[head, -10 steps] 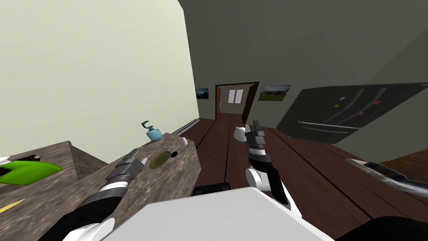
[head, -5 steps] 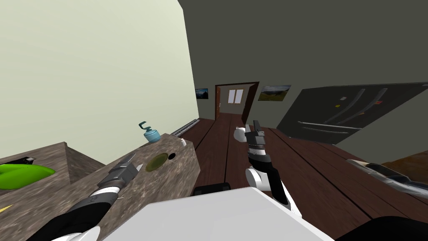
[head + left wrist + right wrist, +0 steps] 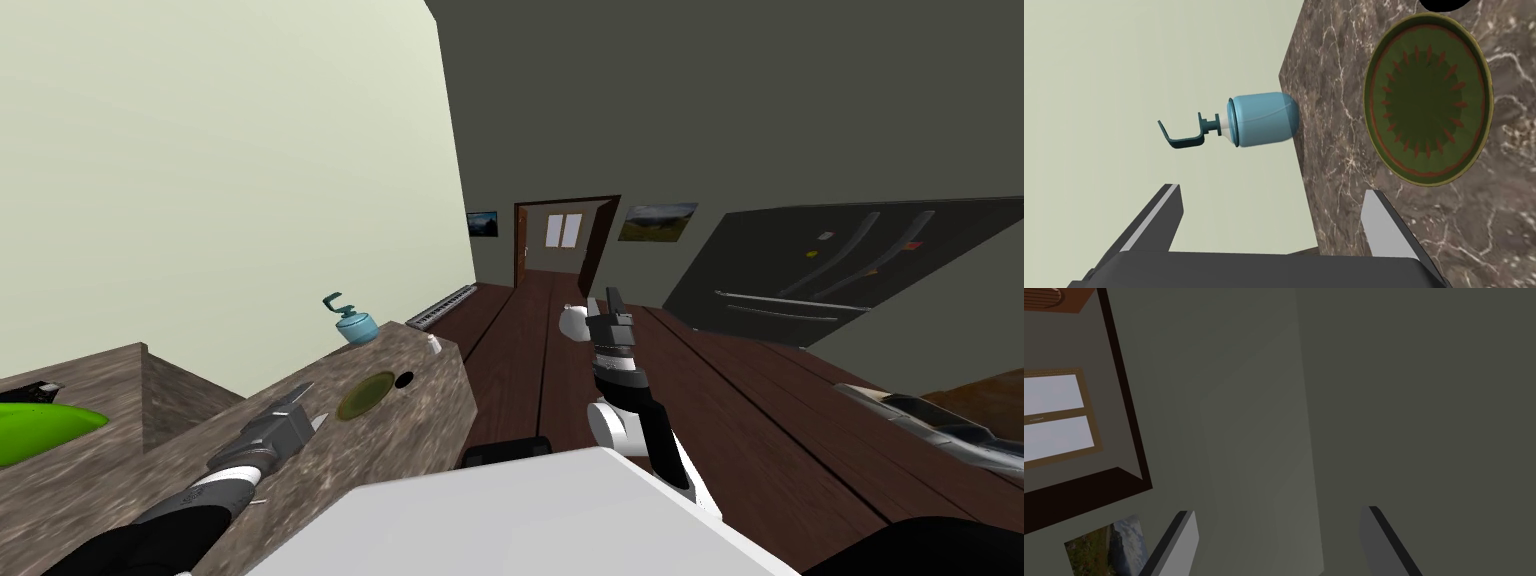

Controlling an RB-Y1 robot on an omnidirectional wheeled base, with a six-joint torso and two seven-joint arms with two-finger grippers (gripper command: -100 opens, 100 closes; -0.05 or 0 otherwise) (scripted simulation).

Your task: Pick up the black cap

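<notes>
Holding the left gripper (image 3: 1272, 191) low over the counter (image 3: 1349, 210), jaws apart with nothing between them, lined up along the wall-side edge rather than on the target. Placing the cap (image 3: 404, 380): small, black, flat on the counter near the far end, just past the plate (image 3: 1429, 100) and close to its rim, contact between the two not readable. Main hazard: a straight reach forward across the plate, likely to catch the raised rim with a finger, shoving plate into cap and sending the cap toward the far edge and off. Second hazard: the bottle (image 3: 1259, 120) at the wall-side edge, just ahead of the fingers (image 3: 1380, 220), tall with a hooked pump, easy to topple with a sideways swing made too low. Third: the cap itself, thin and low, with little to pinch; too high a close, and only air between the blades; too low, and blades scraping the counter and flicking the cap away. Also worth minding a small white thing (image 3: 432, 343) at the far corner, near the cap and probably light enough to be knocked off. Right gripper (image 3: 1279, 510) raised over the floor, jaws likewise apart and empty, well apart from all of this and unlikely to interfere.
</notes>
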